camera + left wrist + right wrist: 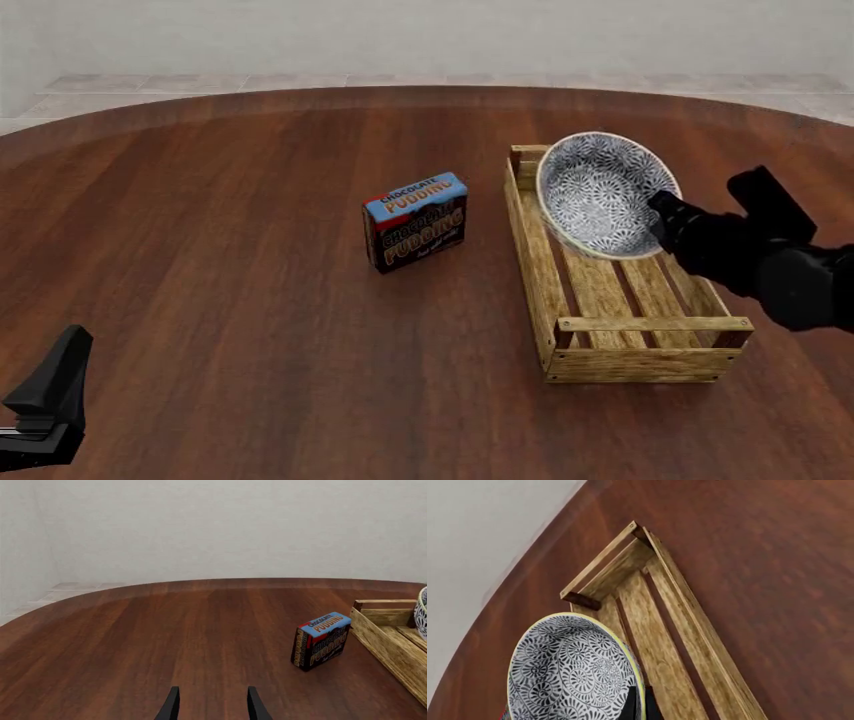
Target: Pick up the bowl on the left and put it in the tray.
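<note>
Bowl point(603, 195) is clamped by its rim in my right gripper point(663, 215), tipped steeply so the patterned inside faces the front camera. It hangs over the far end of the tray point(638, 362); whether its lower edge touches the slats I cannot tell. In the right wrist view the bowl point(570, 675) fills the near part, pale yellow rim pinched between my dark fingertips point(629, 707), with the tray's point(684, 605) slatted bottom and a far corner post beyond it.

Tray lies lengthwise away from me on the right half of the brown wooden table point(227, 250). Nothing else sits in the tray's visible part.

Pudding box point(415, 222) stands upright just left of the tray, apart from it, blue top with lettering. Left wrist view shows the same box point(321, 640) beside the tray's plank side point(390, 640), with a sliver of the bowl point(421, 612) at the picture edge.

My left gripper point(47, 405) sits low at the near left, well apart from everything. Its two fingers point(172, 706) are spread with bare table between them, holding nothing.
</note>
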`<state>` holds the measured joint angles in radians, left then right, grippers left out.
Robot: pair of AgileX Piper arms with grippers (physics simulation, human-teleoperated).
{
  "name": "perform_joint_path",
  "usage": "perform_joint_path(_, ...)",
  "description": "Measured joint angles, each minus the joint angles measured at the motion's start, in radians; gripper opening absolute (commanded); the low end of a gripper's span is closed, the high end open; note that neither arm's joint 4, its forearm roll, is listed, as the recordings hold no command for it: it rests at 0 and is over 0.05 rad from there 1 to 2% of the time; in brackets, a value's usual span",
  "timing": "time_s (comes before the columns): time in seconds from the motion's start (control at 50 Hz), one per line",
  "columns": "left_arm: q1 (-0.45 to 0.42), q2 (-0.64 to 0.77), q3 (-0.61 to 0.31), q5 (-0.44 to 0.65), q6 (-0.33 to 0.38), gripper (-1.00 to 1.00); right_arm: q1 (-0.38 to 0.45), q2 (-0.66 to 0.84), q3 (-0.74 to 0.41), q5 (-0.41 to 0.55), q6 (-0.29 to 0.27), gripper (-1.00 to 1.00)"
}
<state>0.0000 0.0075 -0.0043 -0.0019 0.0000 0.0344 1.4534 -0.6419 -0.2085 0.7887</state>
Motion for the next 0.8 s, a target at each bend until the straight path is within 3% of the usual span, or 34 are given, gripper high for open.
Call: perform_joint_path(0.8, 0.0, 0.0, 0.0, 0.0, 0.0, 1.0, -0.031, 0.048, 0.005, -0.034, 0.007, -1.0)
